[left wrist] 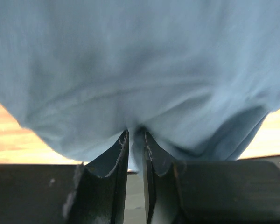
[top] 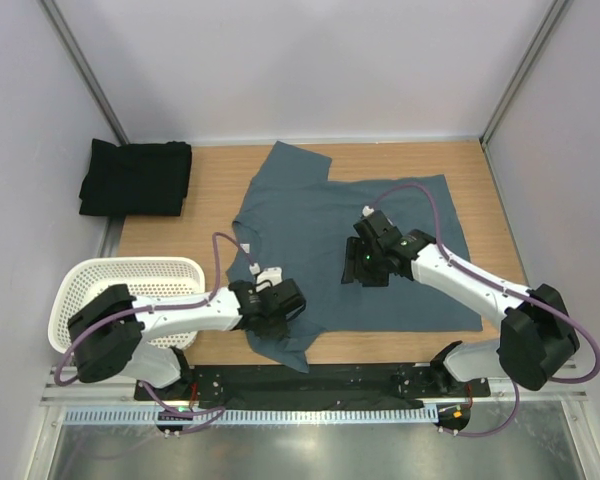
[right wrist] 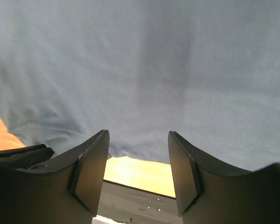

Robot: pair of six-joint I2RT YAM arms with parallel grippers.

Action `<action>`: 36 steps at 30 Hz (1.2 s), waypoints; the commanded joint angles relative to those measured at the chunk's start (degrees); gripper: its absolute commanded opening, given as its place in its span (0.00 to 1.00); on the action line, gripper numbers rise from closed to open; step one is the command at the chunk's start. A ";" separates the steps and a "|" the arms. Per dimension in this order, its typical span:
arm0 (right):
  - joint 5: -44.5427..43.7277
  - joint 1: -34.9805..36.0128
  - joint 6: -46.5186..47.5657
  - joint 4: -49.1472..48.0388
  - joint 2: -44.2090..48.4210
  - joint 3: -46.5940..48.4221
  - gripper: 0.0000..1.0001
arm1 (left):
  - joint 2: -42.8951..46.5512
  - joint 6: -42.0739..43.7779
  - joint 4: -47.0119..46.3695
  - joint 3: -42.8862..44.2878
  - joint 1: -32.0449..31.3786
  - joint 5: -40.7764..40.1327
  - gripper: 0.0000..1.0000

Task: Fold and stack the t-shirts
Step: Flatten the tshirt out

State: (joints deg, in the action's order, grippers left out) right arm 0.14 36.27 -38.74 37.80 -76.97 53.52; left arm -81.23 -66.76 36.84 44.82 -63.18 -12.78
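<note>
- Top external view showed a blue-grey t-shirt [top: 400,215] lying spread out in the middle of the wooden desk [top: 210,180].
- One sleeve pointed to the far side of the desk, and the neck faced left, with a small white label [top: 246,250] by it.
- A black t-shirt [top: 135,178] lay folded at the far left corner of the desk, well apart from the blue-grey one.
- A white basket [top: 130,272] full of little holes sat at the near left edge, just beside the left arm.
- The left gripper [top: 277,302] was at the near left part of the blue-grey t-shirt, close to the front edge of the desk.
- From the left wrist view, the left gripper [left wrist: 135,137] had its two fingers almost together, and a fold of the blue-grey t-shirt [left wrist: 144,70] was pinched between them.
- The cloth hung from the fingers, and bits of the desk [left wrist: 9,135] showed on both sides.
- The right gripper [top: 365,262] was over the middle of the blue-grey t-shirt.
- From the right wrist view, the right gripper [right wrist: 137,135] had its fingers wide apart with nothing between them.
- The blue-grey t-shirt [right wrist: 144,70] filled most of that view past the fingertips.
</note>
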 commanded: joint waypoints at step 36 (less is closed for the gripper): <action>-6.56 0.03 -1.60 -7.39 -10.92 -5.79 0.60 | 1.42 -11.72 11.31 -8.87 -8.89 3.82 0.17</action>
State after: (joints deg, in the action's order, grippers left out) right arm -4.40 36.27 -39.62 31.99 -87.20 47.92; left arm -80.71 -76.01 34.37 40.23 -71.66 -9.06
